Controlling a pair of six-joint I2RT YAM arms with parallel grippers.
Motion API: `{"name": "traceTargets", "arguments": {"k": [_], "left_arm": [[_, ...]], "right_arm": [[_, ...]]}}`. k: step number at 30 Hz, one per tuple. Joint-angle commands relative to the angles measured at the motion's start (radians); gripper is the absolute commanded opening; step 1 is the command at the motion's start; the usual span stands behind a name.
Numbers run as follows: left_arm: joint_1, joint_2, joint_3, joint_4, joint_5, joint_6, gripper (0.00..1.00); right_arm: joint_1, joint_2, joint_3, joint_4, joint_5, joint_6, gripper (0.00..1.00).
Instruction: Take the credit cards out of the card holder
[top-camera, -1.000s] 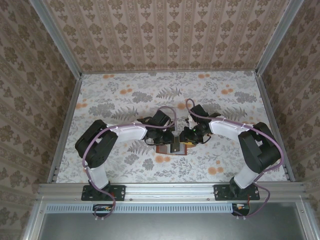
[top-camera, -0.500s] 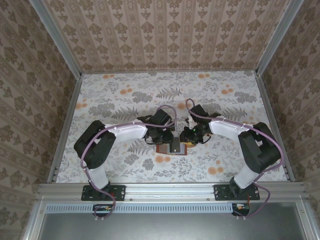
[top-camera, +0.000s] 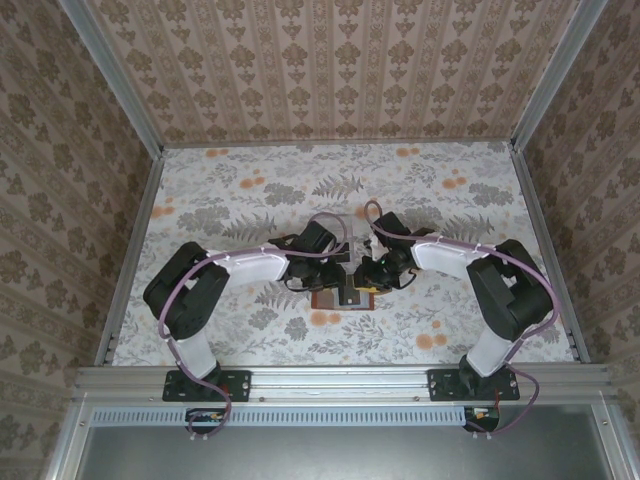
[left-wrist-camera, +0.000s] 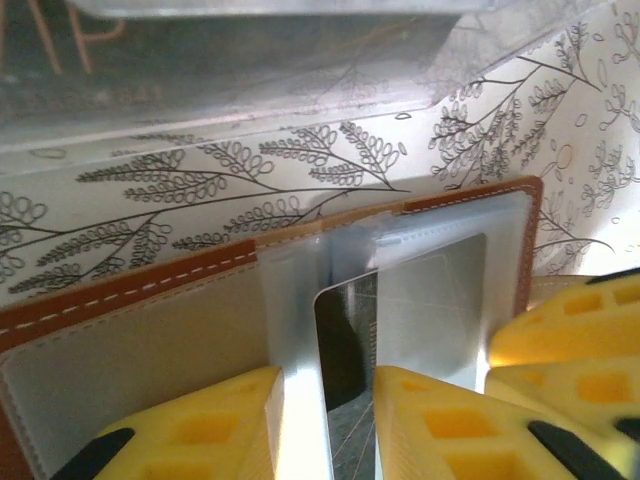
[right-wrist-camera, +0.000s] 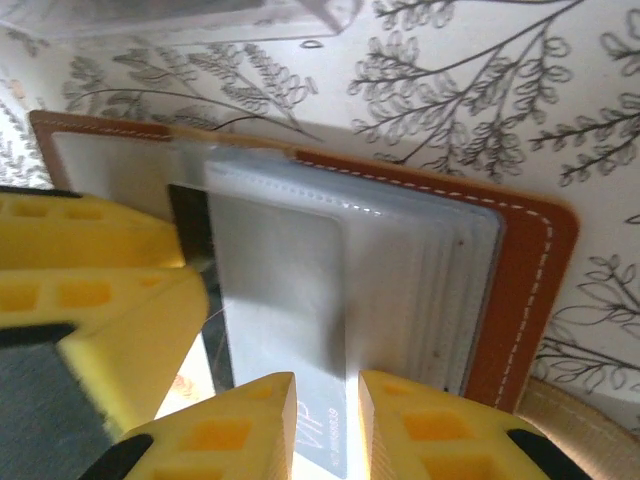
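Note:
The card holder (top-camera: 325, 300) lies open on the floral table, brown leather rim (left-wrist-camera: 130, 282) around clear grey pockets (right-wrist-camera: 400, 280). Both grippers meet over it. My left gripper (left-wrist-camera: 325, 385) is open; its yellow fingers (left-wrist-camera: 215, 420) straddle a dark credit card (left-wrist-camera: 345, 335) and a clear pocket leaf lying beneath them. My right gripper (right-wrist-camera: 328, 385) is open by a narrow gap, with the corner of a silver credit card (right-wrist-camera: 285, 300) lettered VIP showing in that gap. The left gripper (top-camera: 340, 275) and the right gripper (top-camera: 368, 274) almost touch.
A clear plastic tray (left-wrist-camera: 250, 60) stands just beyond the card holder, close to its far edge (right-wrist-camera: 200, 15). The holder's tan strap tab (right-wrist-camera: 585, 425) sticks out on the right. Patterned walls close in the table on three sides.
Both wrists have edged a little to the left over the card holder. The card holder has stayed in place.

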Motion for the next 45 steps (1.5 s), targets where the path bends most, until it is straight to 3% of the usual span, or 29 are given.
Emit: {"name": "traceTargets", "arguments": {"k": [1, 6, 18, 37, 45], "left_arm": [[0.005, -0.006, -0.018, 0.043, 0.029, -0.019, 0.32], [0.006, 0.003, -0.031, 0.081, 0.053, -0.032, 0.31], [0.009, -0.046, -0.038, 0.009, 0.000, -0.001, 0.12], [0.033, -0.102, -0.001, -0.160, -0.049, 0.095, 0.09], [0.031, -0.078, -0.059, 0.040, 0.020, 0.015, 0.09]], "right_arm": [[0.005, 0.035, 0.019, -0.037, 0.035, -0.026, 0.26], [0.005, 0.057, 0.013, -0.030, 0.039, -0.027, 0.26], [0.005, 0.045, 0.020, -0.059, 0.072, -0.039, 0.26], [0.005, 0.042, 0.026, -0.082, 0.096, -0.051, 0.26], [0.005, -0.037, 0.022, -0.079, 0.082, -0.028, 0.28]]}}
